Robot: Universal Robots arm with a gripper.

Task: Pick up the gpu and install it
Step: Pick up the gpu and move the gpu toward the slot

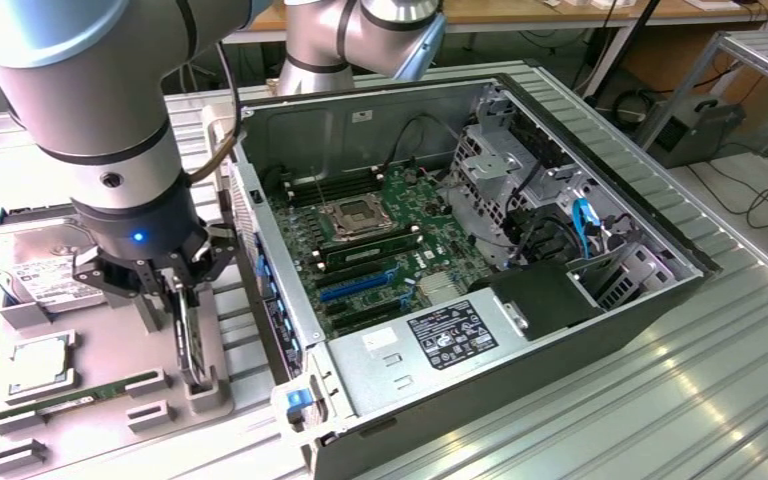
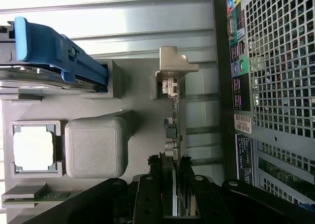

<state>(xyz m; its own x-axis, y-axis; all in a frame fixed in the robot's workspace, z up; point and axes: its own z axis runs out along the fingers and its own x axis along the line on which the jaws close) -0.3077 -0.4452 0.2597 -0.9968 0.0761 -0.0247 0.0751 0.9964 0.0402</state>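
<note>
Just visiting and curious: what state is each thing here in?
gpu, standing on edge in its gray holder, not installed.
end effector, down at the gpu's upper edge.
computer case, side open, motherboard exposed.
hard drive, lying on the tray.

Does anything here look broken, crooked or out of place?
Nothing stands out. The gpu stands on edge in its grey holder, clamped between the fingers, and the open computer case lies neatly beside it.
</note>
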